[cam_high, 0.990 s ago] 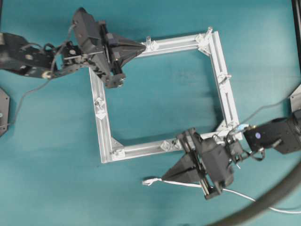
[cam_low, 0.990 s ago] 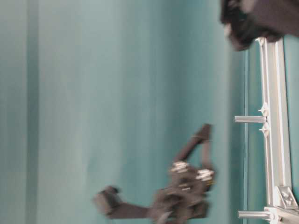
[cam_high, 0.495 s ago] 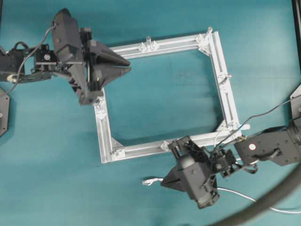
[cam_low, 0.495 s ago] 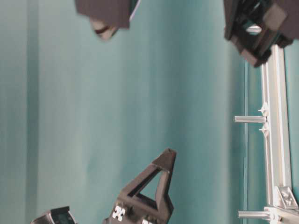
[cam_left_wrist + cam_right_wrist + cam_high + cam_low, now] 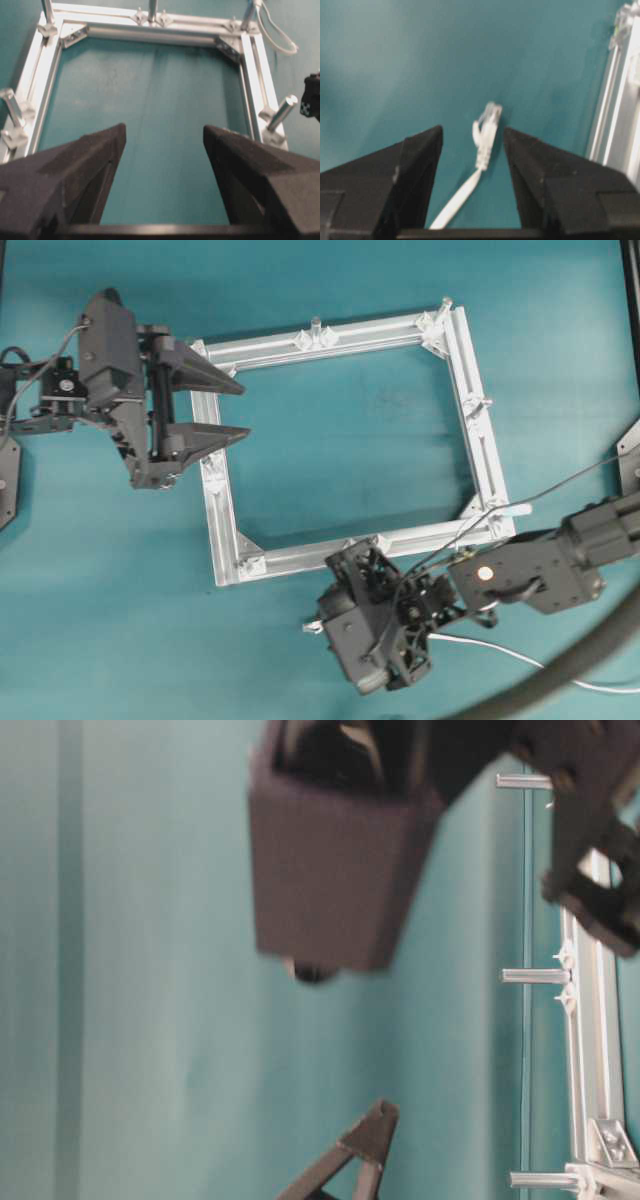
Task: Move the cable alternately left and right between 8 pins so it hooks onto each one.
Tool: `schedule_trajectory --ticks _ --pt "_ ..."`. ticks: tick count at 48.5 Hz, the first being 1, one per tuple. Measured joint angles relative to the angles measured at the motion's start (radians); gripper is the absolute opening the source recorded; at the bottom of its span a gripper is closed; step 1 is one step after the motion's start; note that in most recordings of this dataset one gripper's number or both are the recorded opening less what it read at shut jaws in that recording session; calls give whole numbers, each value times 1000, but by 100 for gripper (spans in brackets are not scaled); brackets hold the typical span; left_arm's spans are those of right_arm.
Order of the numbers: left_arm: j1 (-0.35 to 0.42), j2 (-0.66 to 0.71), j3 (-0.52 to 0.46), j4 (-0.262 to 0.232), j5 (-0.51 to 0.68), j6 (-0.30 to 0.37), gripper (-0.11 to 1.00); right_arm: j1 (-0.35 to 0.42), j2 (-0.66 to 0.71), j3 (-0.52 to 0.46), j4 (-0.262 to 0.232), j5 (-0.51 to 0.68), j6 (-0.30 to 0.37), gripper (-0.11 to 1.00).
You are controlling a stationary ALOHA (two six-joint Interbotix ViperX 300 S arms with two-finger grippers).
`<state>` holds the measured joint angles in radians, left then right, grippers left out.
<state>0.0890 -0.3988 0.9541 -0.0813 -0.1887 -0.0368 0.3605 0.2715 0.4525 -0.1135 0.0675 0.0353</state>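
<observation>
The white cable [image 5: 520, 657] lies on the teal table below the aluminium frame [image 5: 340, 335], its pale plug [image 5: 313, 625] pointing left. My right gripper [image 5: 326, 624] hangs over that plug end. In the right wrist view it [image 5: 472, 131] is open, and the plug [image 5: 487, 125] and flat cord [image 5: 457, 200] lie between the fingers, touching neither. My left gripper [image 5: 245, 411] stands open and empty at the frame's left bar, also open in its wrist view [image 5: 164, 127]. Small pale pins [image 5: 315, 325] [image 5: 282, 110] [image 5: 535, 976] stand on the frame, and the white cable is at the one on the lower right corner.
A thick dark hose [image 5: 565, 675] curves across the bottom right corner. A thin grey arm wire [image 5: 560, 475] runs toward the frame's lower right corner. A large blurred dark arm part [image 5: 340, 850] fills the top of the table-level view.
Both grippers have gone from shut to open. The left arm has drawn back leftward from the frame's top bar. The right gripper has turned and shifted left, over the plug.
</observation>
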Motion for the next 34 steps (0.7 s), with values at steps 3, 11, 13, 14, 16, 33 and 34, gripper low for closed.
schedule_trajectory --ticks 3,11,13,14,16,33,34 --pt "-3 -15 12 0 2 0 75 0 17 -21 0 11 12 52" --pt "-11 -61 41 2 2 0 75 0 61 -63 0 66 46 52" --pt "-14 -69 48 0 2 0 75 -2 71 -69 -2 83 48 51" --pt "-15 -74 52 0 2 2 75 0 72 -71 -3 91 48 52" --pt "-18 -80 60 2 2 0 75 -2 77 -74 -5 100 49 52" --pt "-26 -137 100 0 2 0 74 5 100 -94 -5 107 57 28" --pt "-26 -138 100 2 2 0 74 5 101 -95 -6 109 58 24"
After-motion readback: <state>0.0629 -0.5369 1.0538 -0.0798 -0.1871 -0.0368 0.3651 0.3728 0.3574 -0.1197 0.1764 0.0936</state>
